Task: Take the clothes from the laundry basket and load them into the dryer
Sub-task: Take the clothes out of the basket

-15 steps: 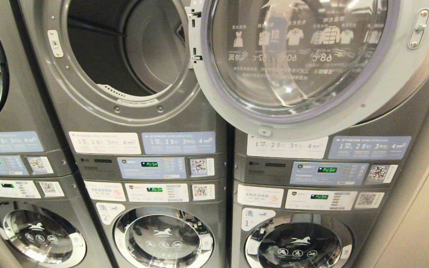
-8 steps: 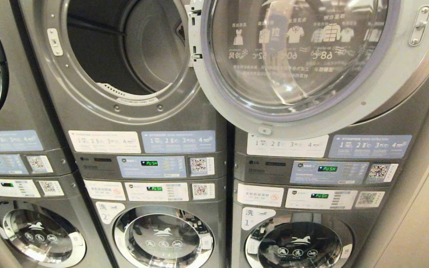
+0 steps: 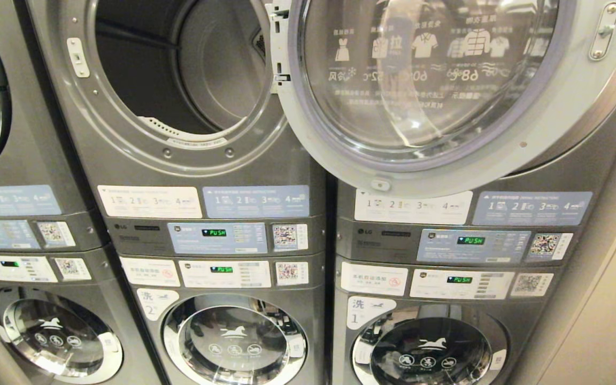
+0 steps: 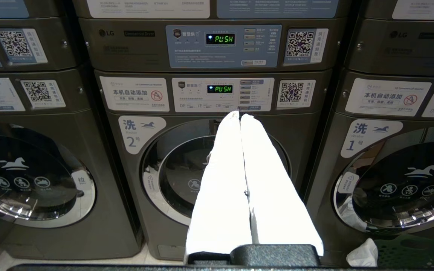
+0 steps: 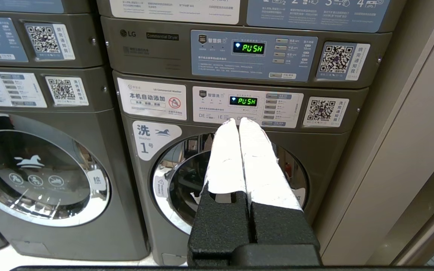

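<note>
Both arms hung low before the washers: the left gripper and right gripper had their fingers pressed together, empty. The dryer drum gaped, its door swung right. The laundry basket sat low right; any lift could snag that door.

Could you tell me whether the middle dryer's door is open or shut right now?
Open. The dryer door is swung out to the right, exposing the drum, which looks empty.
</note>
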You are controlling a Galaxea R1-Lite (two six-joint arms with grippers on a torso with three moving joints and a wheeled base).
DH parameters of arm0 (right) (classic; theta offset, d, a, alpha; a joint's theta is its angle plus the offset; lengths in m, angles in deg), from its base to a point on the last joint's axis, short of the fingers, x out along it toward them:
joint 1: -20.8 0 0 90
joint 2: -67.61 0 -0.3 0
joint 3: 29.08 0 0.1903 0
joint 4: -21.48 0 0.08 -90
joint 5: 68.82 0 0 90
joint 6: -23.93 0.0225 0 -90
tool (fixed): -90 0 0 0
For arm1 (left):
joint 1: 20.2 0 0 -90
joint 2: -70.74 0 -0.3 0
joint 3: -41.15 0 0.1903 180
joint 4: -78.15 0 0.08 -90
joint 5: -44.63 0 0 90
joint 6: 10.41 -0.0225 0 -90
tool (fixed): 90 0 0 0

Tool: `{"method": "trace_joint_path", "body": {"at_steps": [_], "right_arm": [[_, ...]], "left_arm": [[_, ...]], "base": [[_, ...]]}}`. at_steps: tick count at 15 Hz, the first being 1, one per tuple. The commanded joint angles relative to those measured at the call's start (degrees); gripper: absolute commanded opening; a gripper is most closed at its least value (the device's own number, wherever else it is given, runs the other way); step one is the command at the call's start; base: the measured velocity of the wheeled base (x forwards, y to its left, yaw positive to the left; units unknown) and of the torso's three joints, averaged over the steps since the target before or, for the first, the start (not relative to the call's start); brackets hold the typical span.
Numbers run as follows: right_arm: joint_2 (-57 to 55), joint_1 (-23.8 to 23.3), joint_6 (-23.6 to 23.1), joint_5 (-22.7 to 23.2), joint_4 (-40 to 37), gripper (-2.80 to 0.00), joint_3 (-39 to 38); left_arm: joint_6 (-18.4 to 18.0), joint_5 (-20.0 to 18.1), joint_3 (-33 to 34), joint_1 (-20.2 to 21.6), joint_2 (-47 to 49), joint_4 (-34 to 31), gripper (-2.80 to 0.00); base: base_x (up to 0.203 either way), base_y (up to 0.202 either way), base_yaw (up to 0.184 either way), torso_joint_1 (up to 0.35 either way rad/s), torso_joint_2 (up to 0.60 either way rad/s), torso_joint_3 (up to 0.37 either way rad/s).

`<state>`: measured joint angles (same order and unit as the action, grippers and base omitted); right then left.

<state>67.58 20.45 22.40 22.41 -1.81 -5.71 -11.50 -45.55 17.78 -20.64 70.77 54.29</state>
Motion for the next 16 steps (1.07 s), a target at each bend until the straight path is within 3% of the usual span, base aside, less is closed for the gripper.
{"method": "trace_joint_path", "body": {"at_steps": [1,9,16], "right_arm": [[0.02,0.0,-0.05,0.0,0.01,-2.8,0.0],[0.02,0.0,1.61,-1.51,0.01,-2.8,0.0],[0.02,0.0,-5.36,0.97,-0.1,-2.8,0.0]], "left_arm": [[-0.01,0.01,0.0,0.0,-0.06,-0.04,-2.8],[0.04,0.01,0.0,0.0,-0.11,0.05,-2.8],[0.04,0.01,0.0,0.0,-0.02,0.05,-2.8]], "base": [[0.0,0.0,0.0,-0.044,0.11,0.048],[0.0,0.0,0.0,-0.058,0.12,0.067],[0.0,0.0,0.0,-0.054,0.11,0.06]]}}
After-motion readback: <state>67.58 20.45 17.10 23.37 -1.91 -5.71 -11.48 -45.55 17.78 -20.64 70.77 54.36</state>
